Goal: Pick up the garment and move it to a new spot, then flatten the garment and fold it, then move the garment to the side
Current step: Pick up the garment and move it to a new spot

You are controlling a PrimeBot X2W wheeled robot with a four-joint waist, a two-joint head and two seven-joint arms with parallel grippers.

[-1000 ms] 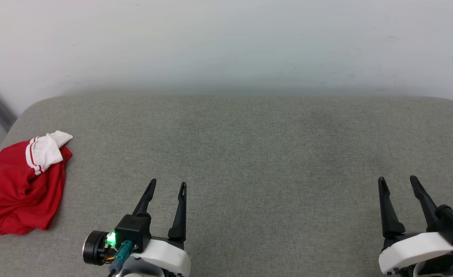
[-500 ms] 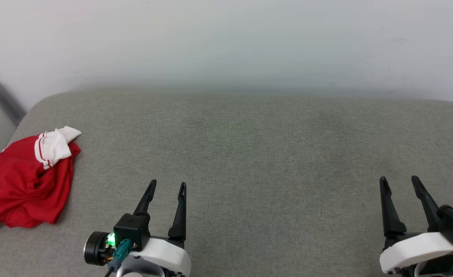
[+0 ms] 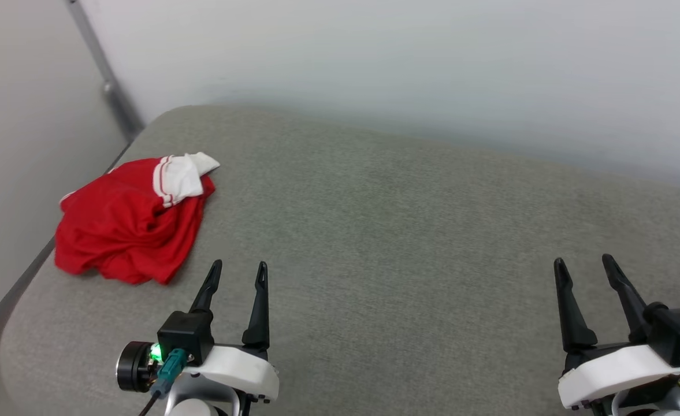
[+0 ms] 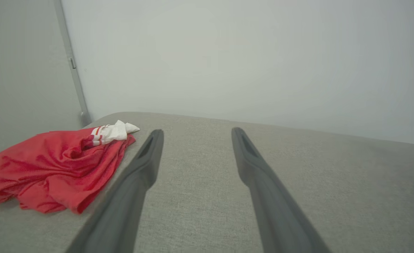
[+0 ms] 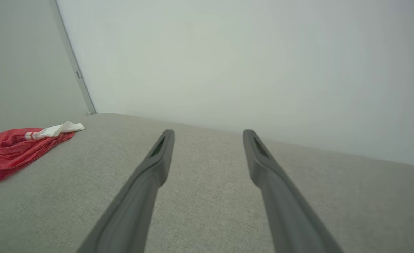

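We see the garment [image 3: 123, 234], a crumpled red heap topped by a white, stripe-trimmed sleeve, at the left edge of the grey woven cushion [image 3: 403, 231]. Near it, our left gripper [image 3: 240, 264] spreads tapered dark fingers, empty. The right gripper [image 3: 583, 259], likewise parted, hangs toward the right edge.

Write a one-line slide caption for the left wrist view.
The garment lies crumpled on the grey cushion, ahead and left of the open left end effector, not yet grasped.
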